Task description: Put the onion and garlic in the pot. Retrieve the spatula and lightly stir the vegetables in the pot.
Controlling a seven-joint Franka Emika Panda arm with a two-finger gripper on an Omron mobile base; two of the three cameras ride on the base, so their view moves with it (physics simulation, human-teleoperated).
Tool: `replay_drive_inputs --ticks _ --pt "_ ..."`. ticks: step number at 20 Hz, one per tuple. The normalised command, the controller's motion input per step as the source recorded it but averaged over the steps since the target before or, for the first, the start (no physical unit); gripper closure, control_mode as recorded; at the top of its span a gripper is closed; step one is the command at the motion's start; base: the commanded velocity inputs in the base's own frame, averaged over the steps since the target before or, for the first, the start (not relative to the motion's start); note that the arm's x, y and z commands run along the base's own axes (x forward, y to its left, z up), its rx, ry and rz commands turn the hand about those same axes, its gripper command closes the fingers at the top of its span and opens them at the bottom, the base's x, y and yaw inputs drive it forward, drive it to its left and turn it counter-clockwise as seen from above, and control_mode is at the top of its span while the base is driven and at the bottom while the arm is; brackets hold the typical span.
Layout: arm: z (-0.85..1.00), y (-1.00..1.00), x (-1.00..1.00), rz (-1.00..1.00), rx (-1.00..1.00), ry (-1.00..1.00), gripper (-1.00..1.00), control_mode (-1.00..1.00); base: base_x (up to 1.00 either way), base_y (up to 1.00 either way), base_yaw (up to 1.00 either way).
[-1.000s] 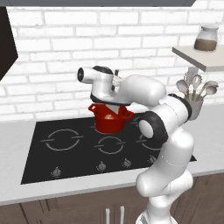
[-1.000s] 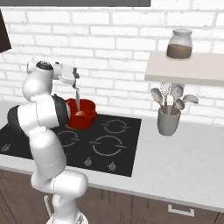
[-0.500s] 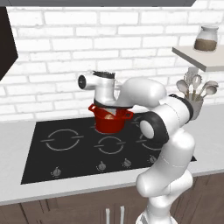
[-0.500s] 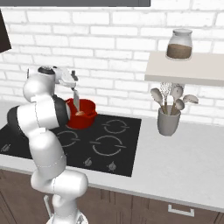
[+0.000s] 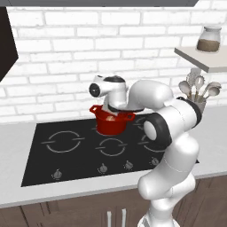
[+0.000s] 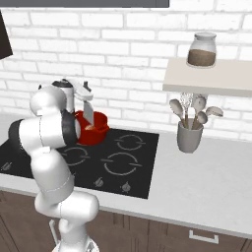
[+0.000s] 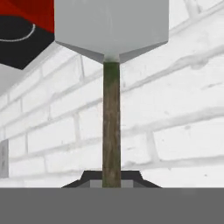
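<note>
Gripper (image 6: 84, 93) pinching spatula (image 6: 88, 112) by handle, blade dipped into pot (image 6: 97, 129) at middle of cooktop's (image 6: 133, 167) back edge; onion (image 6: 91, 127) visible inside.

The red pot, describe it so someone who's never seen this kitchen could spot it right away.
Find the black cooktop set in the pale counter below the white brick wall. At its back edge, under the robot's claw, sits the pot, small and round. It is glossy red with loop handles, unlike the grey utensil cup farther right.

White brick wall (image 5: 66, 48) behind a grey counter (image 6: 206, 182), dark wood cabinets (image 6: 162, 234) below.
</note>
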Motion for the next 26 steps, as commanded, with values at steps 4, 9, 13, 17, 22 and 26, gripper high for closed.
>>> replay_drive_inputs --ticks 4,9,13,17,22,26 --pt "-0.31 -0.01 0.0 0.2 0.0 -0.02 1.0 -1.0 0.0 0.0 0.0" --pt "-0.19 -0.02 0.22 0.15 0.0 0.0 1.0 -1.0 0.0 0.0 0.0" --pt "-0.06 0.0 0.42 0.14 -0.02 -0.03 1.0 -1.0 0.0 0.0 0.0" --pt "-0.15 0.0 0.34 0.16 -0.04 -0.05 1.0 -1.0 0.0 0.0 0.0" --pt "-0.45 0.0 -0.02 0.18 -0.04 -0.04 1.0 -1.0 0.0 0.0 0.0" --pt "-0.29 0.0 -0.32 0.12 0.0 0.0 1.0 -1.0 0.0 0.0 0.0"
